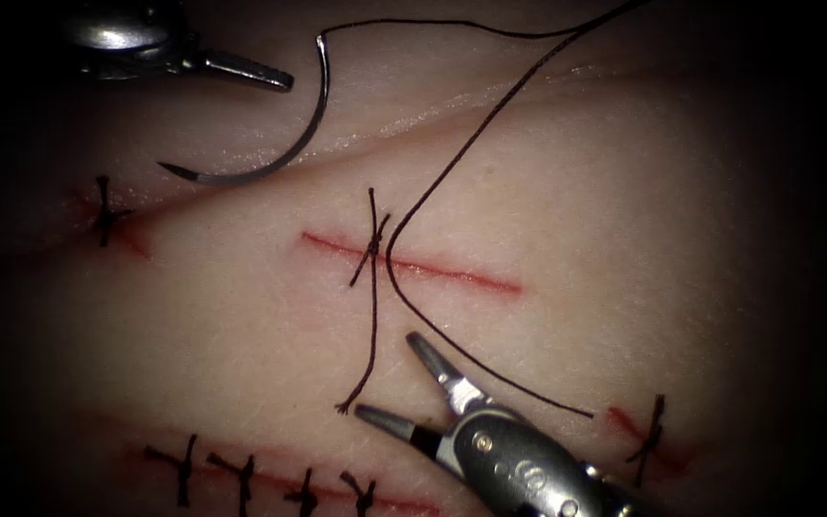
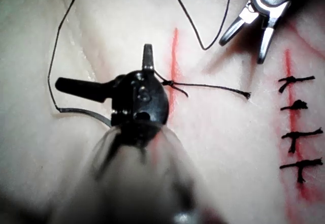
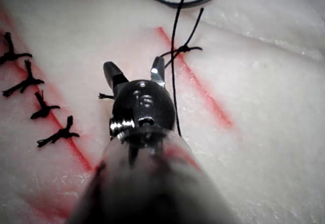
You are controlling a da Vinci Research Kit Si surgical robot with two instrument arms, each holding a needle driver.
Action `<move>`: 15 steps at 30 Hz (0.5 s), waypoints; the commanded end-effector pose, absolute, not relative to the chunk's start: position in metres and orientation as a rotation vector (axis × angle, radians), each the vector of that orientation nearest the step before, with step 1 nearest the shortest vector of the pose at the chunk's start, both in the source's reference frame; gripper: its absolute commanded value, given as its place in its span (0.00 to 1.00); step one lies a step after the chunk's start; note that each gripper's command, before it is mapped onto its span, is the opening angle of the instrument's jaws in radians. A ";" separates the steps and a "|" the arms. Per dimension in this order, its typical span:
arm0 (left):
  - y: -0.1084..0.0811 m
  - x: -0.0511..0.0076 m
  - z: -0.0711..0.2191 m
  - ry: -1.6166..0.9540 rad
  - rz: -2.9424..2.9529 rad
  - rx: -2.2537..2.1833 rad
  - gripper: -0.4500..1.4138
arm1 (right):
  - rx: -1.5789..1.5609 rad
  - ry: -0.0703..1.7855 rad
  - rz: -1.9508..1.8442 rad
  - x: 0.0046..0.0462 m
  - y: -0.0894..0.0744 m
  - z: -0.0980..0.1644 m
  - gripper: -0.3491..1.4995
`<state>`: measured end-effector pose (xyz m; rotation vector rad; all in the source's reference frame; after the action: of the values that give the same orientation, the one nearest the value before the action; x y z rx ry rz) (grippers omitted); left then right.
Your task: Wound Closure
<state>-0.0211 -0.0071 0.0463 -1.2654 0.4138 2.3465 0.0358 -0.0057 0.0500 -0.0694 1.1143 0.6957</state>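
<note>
Right steel end effector (image 1: 396, 383) spread wide, empty, just below red cut (image 1: 413, 265) in pale tissue (image 1: 624, 239). Left end effector (image 1: 251, 72) spread too, empty, beside curved steel needle (image 1: 270, 168) lying free on tissue, dark thread (image 1: 452, 168) trailing.

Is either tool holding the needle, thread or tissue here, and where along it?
Nothing is held. The right tool is open above the tissue; the left tool grips nothing. The needle lies free.

The tissue (image 1: 624, 191) bears the loose needle (image 1: 279, 144) and thread (image 1: 452, 163).
</note>
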 end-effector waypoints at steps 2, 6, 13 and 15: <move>-0.009 -0.0216 0.047 0.435 2.353 -1.277 0.98 | -0.067 1.117 0.695 0.0367 -0.006 0.050 0.64; -0.014 -0.0220 0.048 0.409 2.321 -1.313 0.92 | -0.061 1.125 0.688 0.0364 -0.006 0.050 0.64; -0.022 -0.0236 0.052 0.148 2.345 -1.262 0.90 | -0.039 1.134 0.664 0.0350 -0.008 0.049 0.64; -0.024 -0.0242 0.053 0.075 2.314 -1.223 0.90 | -0.025 1.124 0.655 0.0348 -0.008 0.049 0.64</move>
<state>-0.0244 -0.0234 0.0524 -1.2075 0.0528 2.3005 0.0339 -0.0075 0.0485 -0.0228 1.1228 0.6567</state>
